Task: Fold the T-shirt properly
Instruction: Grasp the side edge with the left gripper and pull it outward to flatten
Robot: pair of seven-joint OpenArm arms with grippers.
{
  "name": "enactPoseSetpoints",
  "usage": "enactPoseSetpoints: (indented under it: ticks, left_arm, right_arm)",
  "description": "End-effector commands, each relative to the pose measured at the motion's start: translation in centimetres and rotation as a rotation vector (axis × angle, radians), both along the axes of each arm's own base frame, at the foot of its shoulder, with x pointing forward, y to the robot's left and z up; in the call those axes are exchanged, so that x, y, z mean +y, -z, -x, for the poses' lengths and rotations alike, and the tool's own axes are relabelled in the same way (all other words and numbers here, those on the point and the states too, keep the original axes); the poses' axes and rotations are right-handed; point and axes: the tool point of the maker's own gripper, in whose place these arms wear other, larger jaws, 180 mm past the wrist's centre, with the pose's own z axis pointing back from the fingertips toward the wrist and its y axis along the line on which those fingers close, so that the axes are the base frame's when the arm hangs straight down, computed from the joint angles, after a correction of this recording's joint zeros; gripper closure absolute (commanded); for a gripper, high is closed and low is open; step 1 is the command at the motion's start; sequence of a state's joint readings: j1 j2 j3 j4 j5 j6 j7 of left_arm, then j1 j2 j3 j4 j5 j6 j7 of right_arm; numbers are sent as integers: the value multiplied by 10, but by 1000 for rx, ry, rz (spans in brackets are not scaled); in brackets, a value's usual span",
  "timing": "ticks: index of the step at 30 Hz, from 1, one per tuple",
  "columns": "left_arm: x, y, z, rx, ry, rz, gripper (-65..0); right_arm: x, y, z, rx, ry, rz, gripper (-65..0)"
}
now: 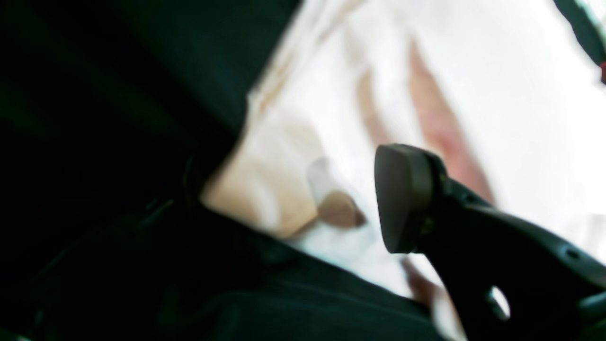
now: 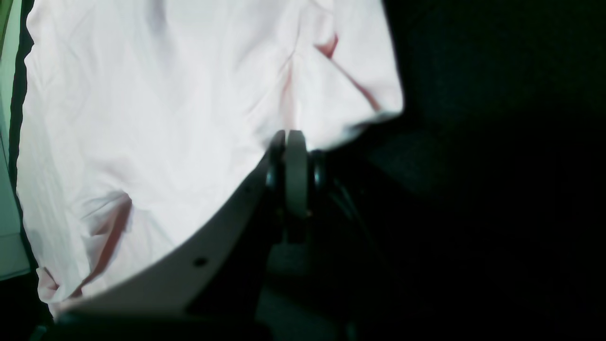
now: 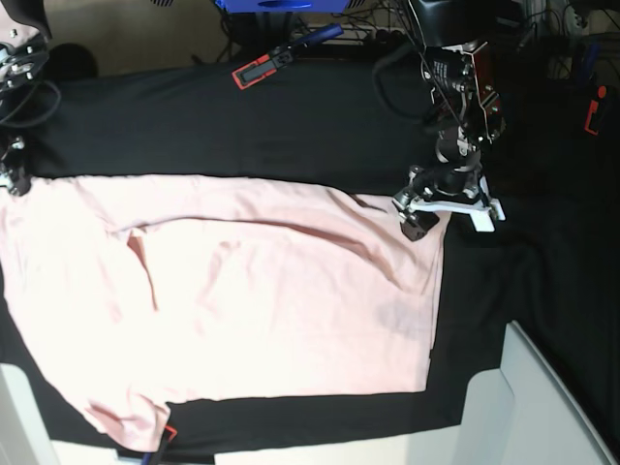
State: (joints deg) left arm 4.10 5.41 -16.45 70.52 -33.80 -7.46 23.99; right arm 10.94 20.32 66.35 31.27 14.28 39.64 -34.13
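Observation:
The pale pink T-shirt (image 3: 242, 300) lies spread out, plain side up, on the black table cloth (image 3: 242, 126). My left gripper (image 3: 423, 215) is at the shirt's far right corner. In the blurred left wrist view it (image 1: 293, 203) is open, with one dark finger (image 1: 402, 199) over the shirt's edge (image 1: 426, 71). My right gripper (image 3: 12, 179) is at the shirt's far left corner. In the right wrist view its fingers are pressed together (image 2: 291, 142) on the edge of the shirt (image 2: 142, 118), and creases run toward the fingertips.
A red and black tool (image 3: 257, 70) and a blue box (image 3: 271, 5) lie at the back, among cables. A red item (image 3: 593, 111) sits at the far right. A white panel (image 3: 528, 407) stands at the front right corner.

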Motion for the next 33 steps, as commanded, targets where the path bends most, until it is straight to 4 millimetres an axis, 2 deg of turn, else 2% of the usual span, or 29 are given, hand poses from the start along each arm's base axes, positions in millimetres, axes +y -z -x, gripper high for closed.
enactPoseSetpoints:
  ticks: [1, 5, 7, 12, 16, 19, 26, 31, 33]
  left_arm:
    - [-5, 2, 0, 10, 0, 41, -386]
    - [-5, 9, 2, 21, -18, 87, -200]
    - [-5, 10, -3, 22, -17, 92, -143]
    - [-4, 6, -4, 12, -18, 90, -129]
    - [-1, 8, 4, 22, -26, 87, -116]
    - [0, 9, 5, 21, -29, 85, 0]
    - [1, 10, 12, 30, -28, 80, 0]
    - [12, -16, 15, -32, -24, 27, 0]
    - [13, -18, 18, -34, -24, 21, 0]
  right_arm:
    - [-12, -9, -4, -12, -3, 27, 0]
    - [-12, -9, -4, -12, -4, 27, 0]
    - [-12, -9, -4, -12, -4, 27, 0]
    - [-11, -9, -4, -11, -7, 28, 0]
    - [-12, -9, -4, -11, -7, 29, 0]
    - [-12, -10, -4, -11, -5, 29, 0]
    - [-17, -13, -4, -14, -2, 41, 0]
    - [-24, -16, 2, -5, -4, 67, 0]
    - [-27, -17, 7, 15, -18, 82, 0]
